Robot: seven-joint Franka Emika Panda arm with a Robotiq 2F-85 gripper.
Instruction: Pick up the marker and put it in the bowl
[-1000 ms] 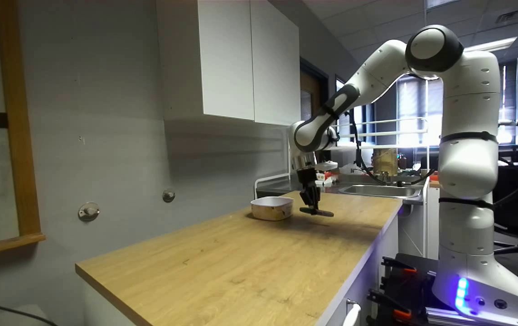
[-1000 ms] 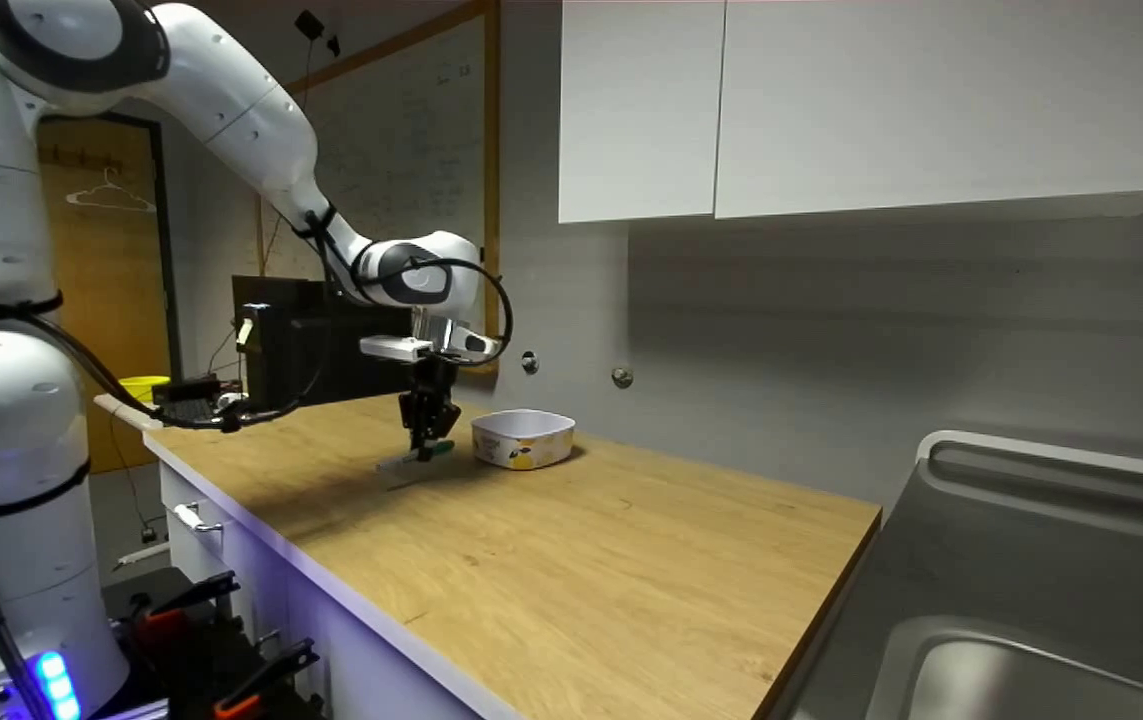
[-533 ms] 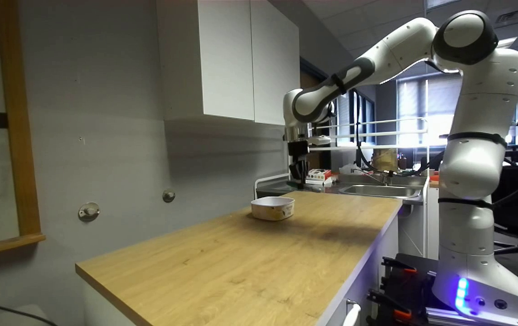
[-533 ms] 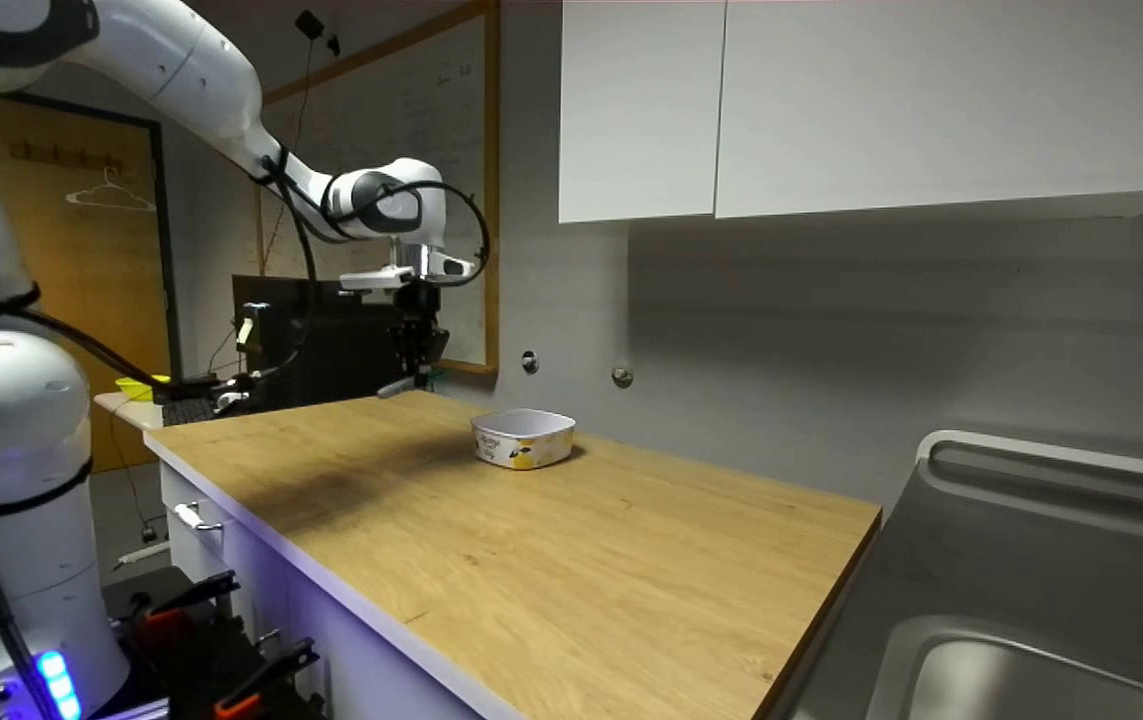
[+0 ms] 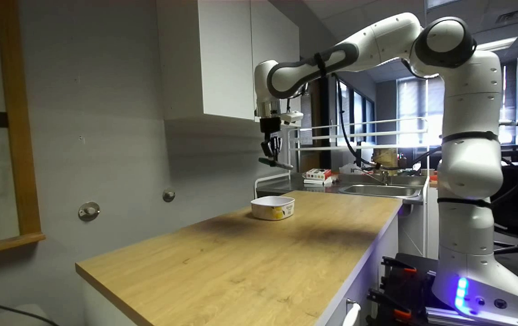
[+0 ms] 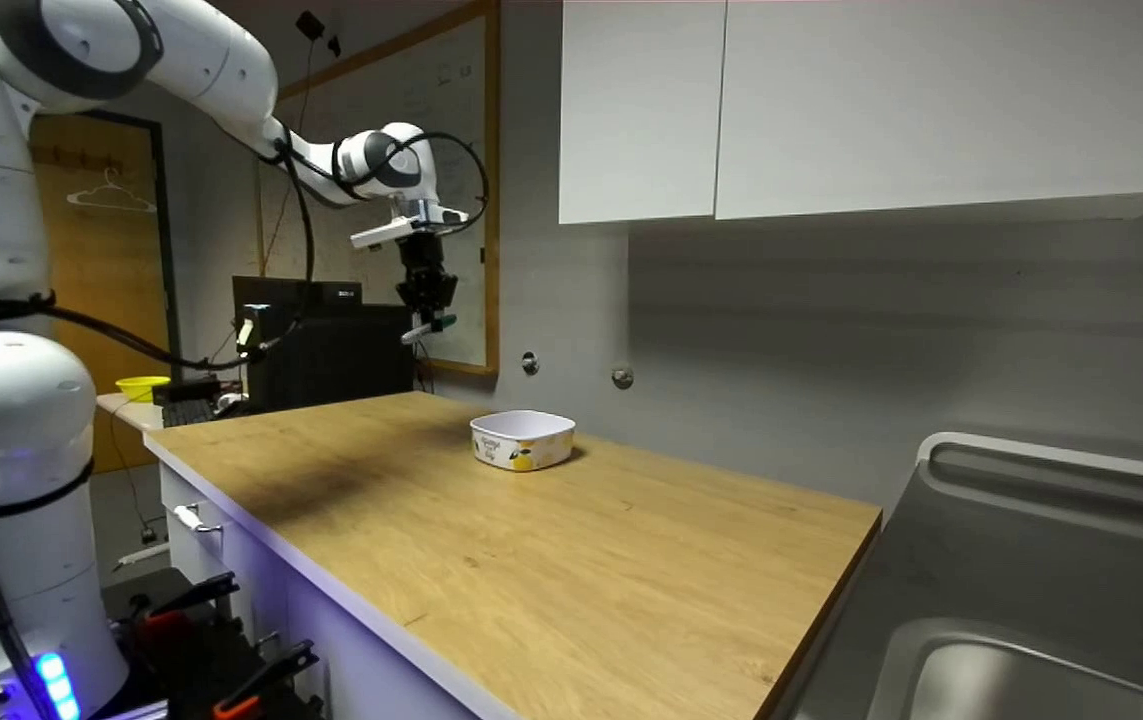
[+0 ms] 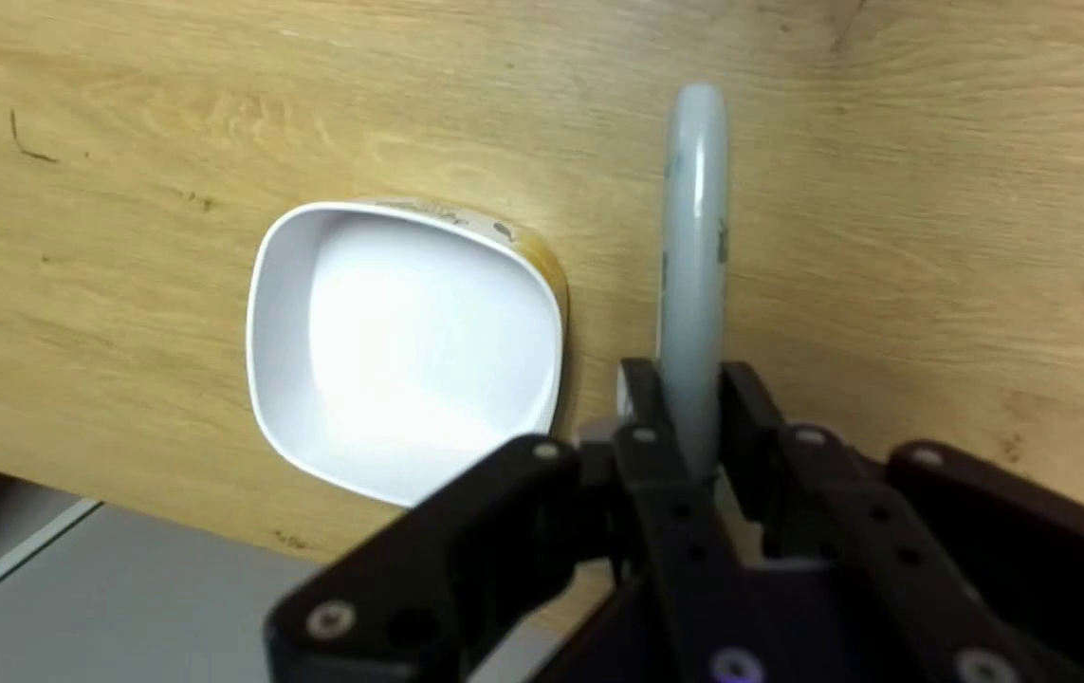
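Gripper (image 7: pixel 690 389) clamped on marker (image 7: pixel 696 237) — well above counter (image 6: pixel 581 560), apart from white bowl (image 7: pixel 413 332).

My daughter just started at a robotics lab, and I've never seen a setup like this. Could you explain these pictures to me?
The machine is a white robot arm ending in a black hand. Two views come from cameras standing apart from it, looking from different places; the close-up comes from a camera on its wrist, looking down past the hand. On the wooden counter stands a bowl, white inside, with yellow fruit printed outside. The hand is closed on a grey marker, which shows green at one end in both exterior views. It is held up above the counter, not yet in the bowl.
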